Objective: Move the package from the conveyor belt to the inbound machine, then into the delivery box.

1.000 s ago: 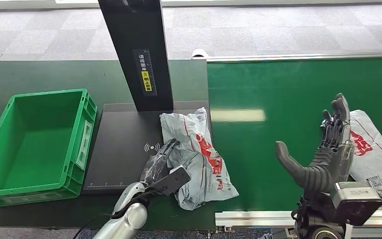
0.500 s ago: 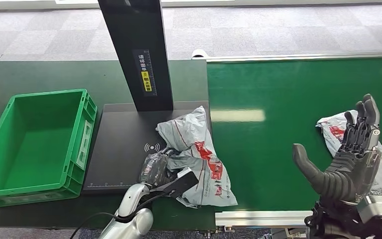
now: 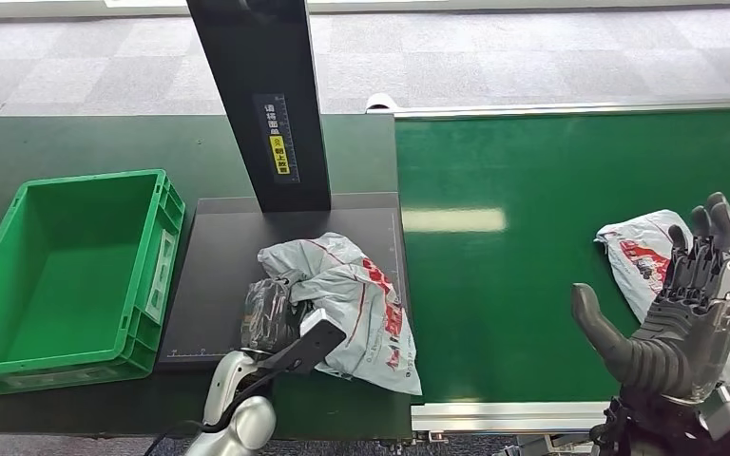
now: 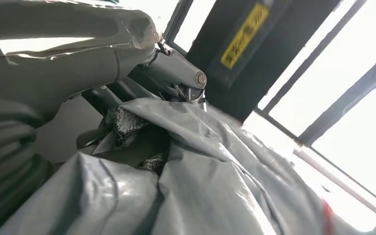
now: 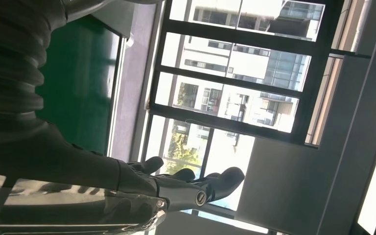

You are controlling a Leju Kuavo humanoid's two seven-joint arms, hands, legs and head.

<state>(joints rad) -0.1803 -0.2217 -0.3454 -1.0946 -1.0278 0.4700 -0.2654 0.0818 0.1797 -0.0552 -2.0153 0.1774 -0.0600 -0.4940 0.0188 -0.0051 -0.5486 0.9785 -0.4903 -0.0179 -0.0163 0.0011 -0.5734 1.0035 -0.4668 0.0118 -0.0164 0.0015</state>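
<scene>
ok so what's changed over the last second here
The left hand, gripping the crumpled grey plastic mailer bag with red print, has closed on it and started lifting it off the black scanner platform. The open right hand has drifted rightward above the green conveyor belt, and the second grey mailer bag lies further left on the belt. The crate and black scanner column stayed put.

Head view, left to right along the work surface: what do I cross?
Green crate → black scanner plate → left hand gripping the grey package → bare conveyor belt → right hand, second package behind it.
</scene>
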